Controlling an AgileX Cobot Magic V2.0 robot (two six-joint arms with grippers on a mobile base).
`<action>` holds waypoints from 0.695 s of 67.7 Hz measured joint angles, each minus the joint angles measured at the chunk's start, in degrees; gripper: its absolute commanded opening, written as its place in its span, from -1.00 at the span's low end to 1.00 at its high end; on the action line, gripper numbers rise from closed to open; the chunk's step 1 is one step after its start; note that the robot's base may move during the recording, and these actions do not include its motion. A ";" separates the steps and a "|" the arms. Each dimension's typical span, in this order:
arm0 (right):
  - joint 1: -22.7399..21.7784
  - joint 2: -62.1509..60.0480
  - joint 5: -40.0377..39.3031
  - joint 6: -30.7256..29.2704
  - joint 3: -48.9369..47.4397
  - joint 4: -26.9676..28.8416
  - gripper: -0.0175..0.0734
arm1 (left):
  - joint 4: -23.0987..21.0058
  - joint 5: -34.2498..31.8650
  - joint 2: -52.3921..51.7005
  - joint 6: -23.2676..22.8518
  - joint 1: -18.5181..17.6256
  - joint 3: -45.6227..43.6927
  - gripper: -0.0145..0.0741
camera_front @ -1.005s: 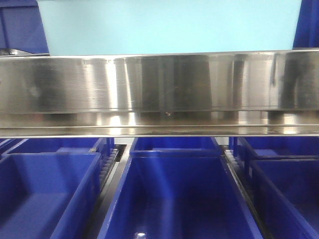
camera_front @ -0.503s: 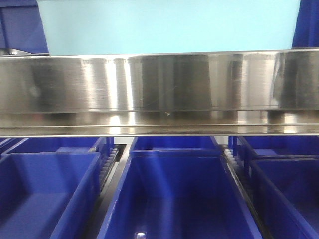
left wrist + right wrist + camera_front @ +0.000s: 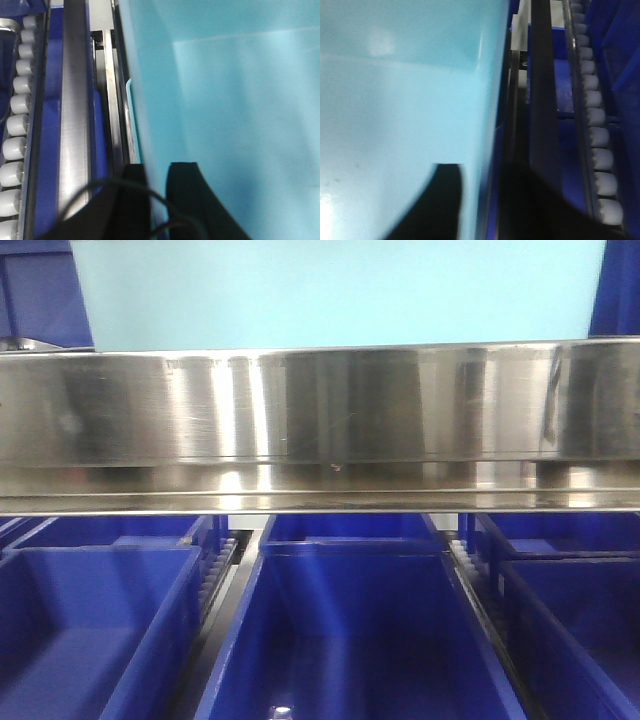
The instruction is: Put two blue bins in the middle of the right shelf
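One pale light-blue bin (image 3: 340, 290) fills the top of the front view, just above a steel shelf rail (image 3: 320, 410). In the left wrist view the bin's smooth wall (image 3: 240, 125) fills the right side. My left gripper (image 3: 157, 167) straddles the bin's left wall, one black finger (image 3: 135, 200) outside and one inside, shut on it. In the right wrist view the bin (image 3: 395, 100) fills the left side. My right gripper (image 3: 482, 167) straddles its right wall the same way, with one finger (image 3: 445, 200) inside, shut on it.
Dark royal-blue crates (image 3: 350, 640) stand side by side on the level below the rail, with more at left (image 3: 90, 630) and right (image 3: 580, 620). Roller tracks run beside the bin on the left (image 3: 17, 125) and on the right (image 3: 597, 135). Steel uprights stand close to both bin walls.
The pale bin's face has grown slightly wider in the front view. The rail and the crates below look the same.
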 measured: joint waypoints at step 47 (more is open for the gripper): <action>0.00 -4.05 6.92 -0.09 2.18 1.87 0.45 | 0.47 0.08 -2.90 1.32 0.00 1.50 0.57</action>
